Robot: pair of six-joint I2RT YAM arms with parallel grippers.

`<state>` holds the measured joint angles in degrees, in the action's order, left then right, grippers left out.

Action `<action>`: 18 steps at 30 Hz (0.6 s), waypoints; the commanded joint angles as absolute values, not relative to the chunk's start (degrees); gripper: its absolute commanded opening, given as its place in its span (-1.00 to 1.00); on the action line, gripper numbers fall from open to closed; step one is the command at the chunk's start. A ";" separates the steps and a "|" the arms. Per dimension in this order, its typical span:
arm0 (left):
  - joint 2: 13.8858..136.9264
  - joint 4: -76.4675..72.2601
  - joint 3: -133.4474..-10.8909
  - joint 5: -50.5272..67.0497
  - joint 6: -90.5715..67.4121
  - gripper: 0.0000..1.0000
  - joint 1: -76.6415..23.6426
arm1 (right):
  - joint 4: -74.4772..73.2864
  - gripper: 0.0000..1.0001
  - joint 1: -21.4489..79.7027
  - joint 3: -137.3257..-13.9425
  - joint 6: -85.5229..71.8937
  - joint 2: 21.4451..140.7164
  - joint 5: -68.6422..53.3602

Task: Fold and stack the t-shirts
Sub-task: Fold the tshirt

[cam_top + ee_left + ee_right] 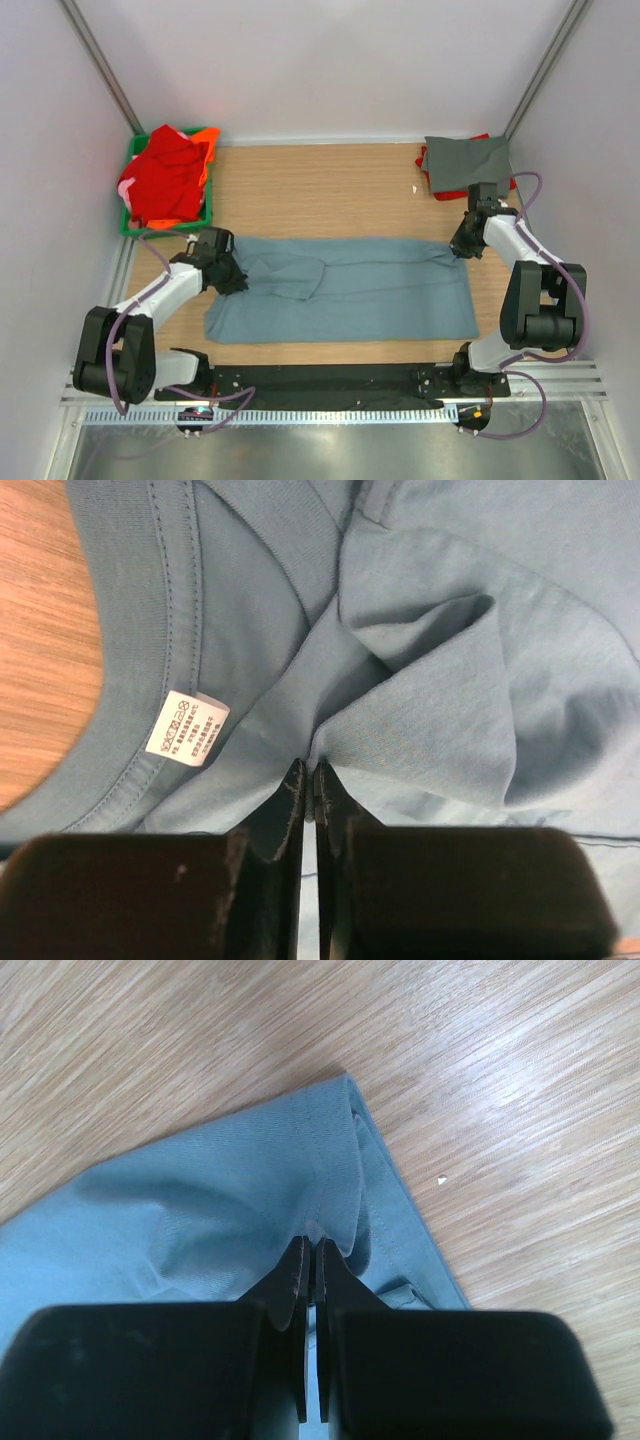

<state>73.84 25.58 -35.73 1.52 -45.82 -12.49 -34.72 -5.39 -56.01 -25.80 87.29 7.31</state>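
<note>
The blue-grey t-shirt lies folded lengthwise across the table. My left gripper is shut on a fold of its cloth near the collar; the left wrist view shows the collar with its white label and the pinched fold at the gripper. My right gripper is shut on the hem corner at the shirt's far right, seen in the right wrist view with the hem rising above it. A dark grey t-shirt lies folded at the back right. Red and orange t-shirts are heaped at the back left.
The heap sits in a green crate at the back left corner. A red cloth shows under the dark grey shirt. Bare wooden table lies between crate and stack. White walls close in on both sides.
</note>
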 commanded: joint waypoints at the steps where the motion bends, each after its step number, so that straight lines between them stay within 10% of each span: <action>1: 71.19 27.59 -38.41 0.44 -45.00 -0.92 -12.75 | -33.66 -0.97 -5.54 -55.99 -25.40 85.87 7.03; 18: 70.31 31.82 -40.96 0.44 -43.68 -0.67 -12.75 | -33.66 -0.98 -5.54 -55.81 -25.31 86.31 6.33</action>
